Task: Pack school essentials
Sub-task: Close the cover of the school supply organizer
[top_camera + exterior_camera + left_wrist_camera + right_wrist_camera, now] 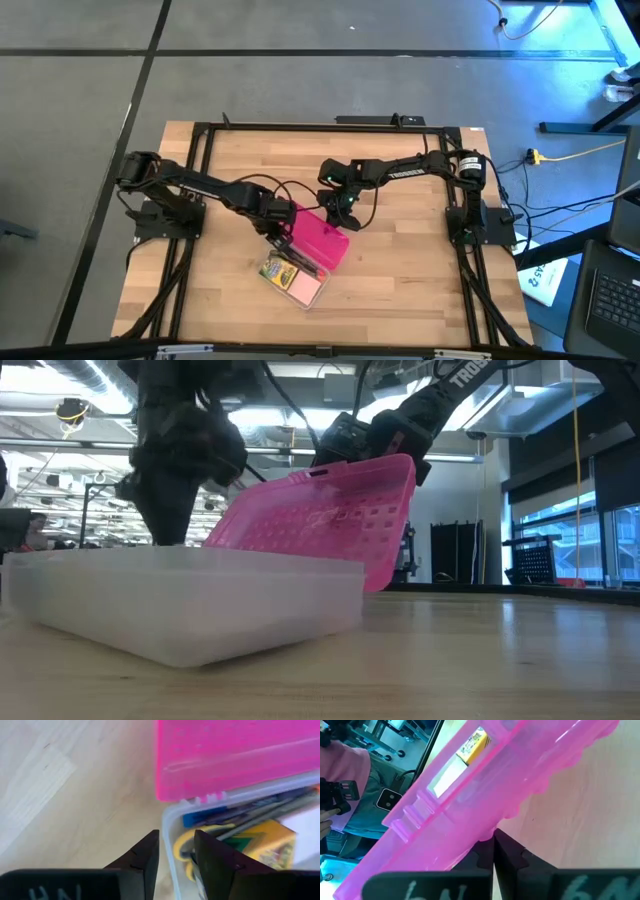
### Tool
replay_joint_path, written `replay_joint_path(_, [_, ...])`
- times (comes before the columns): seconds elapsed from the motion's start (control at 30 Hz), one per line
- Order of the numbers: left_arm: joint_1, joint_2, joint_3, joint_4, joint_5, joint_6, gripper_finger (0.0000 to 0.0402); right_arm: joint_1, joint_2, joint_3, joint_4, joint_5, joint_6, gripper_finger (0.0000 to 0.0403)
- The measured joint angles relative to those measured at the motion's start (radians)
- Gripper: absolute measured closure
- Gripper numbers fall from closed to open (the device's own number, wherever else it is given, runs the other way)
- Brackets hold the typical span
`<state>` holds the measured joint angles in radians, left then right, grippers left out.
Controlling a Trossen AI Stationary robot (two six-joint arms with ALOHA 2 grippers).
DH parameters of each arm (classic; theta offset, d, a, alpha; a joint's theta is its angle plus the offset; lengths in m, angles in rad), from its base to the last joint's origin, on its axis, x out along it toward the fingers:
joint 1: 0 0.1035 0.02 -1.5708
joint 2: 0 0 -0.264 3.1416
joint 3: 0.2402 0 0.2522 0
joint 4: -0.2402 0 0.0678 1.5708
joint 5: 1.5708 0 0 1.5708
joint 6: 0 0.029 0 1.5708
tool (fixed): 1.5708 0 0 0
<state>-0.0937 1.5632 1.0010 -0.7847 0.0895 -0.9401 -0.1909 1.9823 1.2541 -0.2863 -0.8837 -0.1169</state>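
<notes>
Wooden table (400, 270), both arms reaching to centre. Clear box (293, 280) near-centre; pink dotted lid (322, 240) tilted over its far end. Right gripper (342, 212) props lid from behind. Left gripper (277, 238) straddles box's left wall, fingers (145, 857) part-spread. Inside box: crayon box (275, 268), pale pink pad (303, 288), yellow scissors (185, 845), pencils (260, 810).

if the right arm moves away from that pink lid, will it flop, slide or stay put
Probably stiff: the pink lid keeps a flat, straight shape while tilted up over the clear box. It looks thin and perforated, so likely light. Propped from behind by the right gripper, it would likely fall back open, away from the box.
</notes>
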Motion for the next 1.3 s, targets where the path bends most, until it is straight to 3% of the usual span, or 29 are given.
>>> replay_joint_path(0.23, [0.000, -0.103, 0.000, -0.068, -0.023, -0.045, 0.0285, 0.000, 0.000, 0.000, 0.003, 0.000, 0.001, 0.0396])
replay_joint_path(0.67, [0.002, -0.349, 0.000, -0.238, -0.256, -0.108, 0.0285, 0.020, 0.000, 0.086, 0.003, -0.008, 0.033, 0.0396])
replay_joint_path(1.13, [0.002, -0.407, 0.000, -0.304, -0.340, -0.080, 0.0285, 0.169, 0.000, 0.142, 0.012, 0.127, 0.003, 0.0396])
replay_joint_path(1.3, [0.002, -0.407, 0.000, -0.304, -0.341, -0.051, 0.0285, 0.197, 0.000, 0.169, 0.034, 0.131, 0.019, 0.0396])
